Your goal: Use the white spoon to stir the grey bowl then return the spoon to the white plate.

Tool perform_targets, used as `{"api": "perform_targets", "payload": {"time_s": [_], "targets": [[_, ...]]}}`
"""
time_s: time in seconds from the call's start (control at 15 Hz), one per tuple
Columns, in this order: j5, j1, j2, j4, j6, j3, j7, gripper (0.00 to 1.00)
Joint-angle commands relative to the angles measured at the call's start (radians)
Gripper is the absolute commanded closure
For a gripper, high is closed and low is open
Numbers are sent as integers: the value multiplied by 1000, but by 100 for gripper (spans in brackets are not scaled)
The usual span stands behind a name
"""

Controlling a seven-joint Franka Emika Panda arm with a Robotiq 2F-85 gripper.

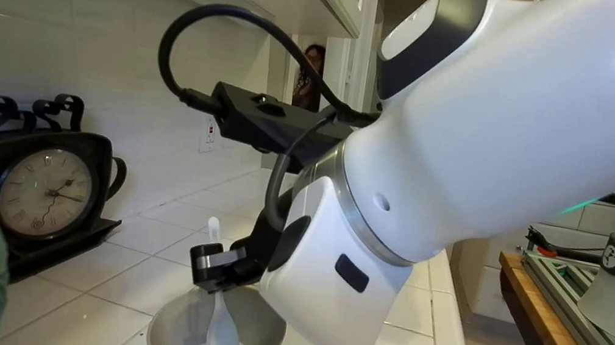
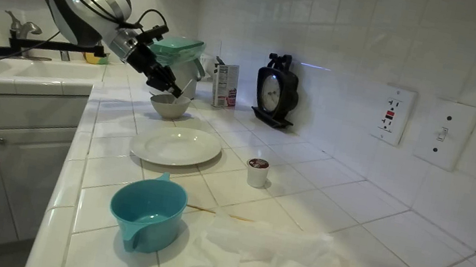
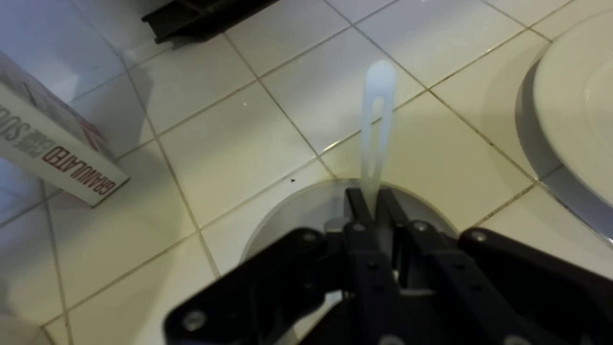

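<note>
- Wrist view: the white spoon [image 3: 375, 152] sits in my gripper [image 3: 369, 194], my narrowed fingers pinching its handle.
- In an exterior view, its scoop points down inside the grey bowl [image 1: 178, 325]; whether it touches the bottom I cannot tell.
- The white plate [image 2: 177, 146] lies near the bowl, apart from it, toward the front edge of the counter [image 2: 109, 169].
- The blue cup [image 2: 158, 237] stands near that edge; a black clock [image 2: 292, 99] stands at the back edge.

Arm [image 1: 501, 138] slanted downward, jaws clamped narrow.
</note>
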Motion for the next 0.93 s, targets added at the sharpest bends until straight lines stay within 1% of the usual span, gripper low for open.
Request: {"api": "perform_targets", "payload": {"time_s": [0.0,0.47,0.67,0.87], "targets": [[-30,9,5,11,1,6,26,97],[-59,5,33,54,-5,-16,33,97],[-54,-4,27,43,-9,-29,32,97],[-28,-11,8,16,-13,-26,25,97]]}}
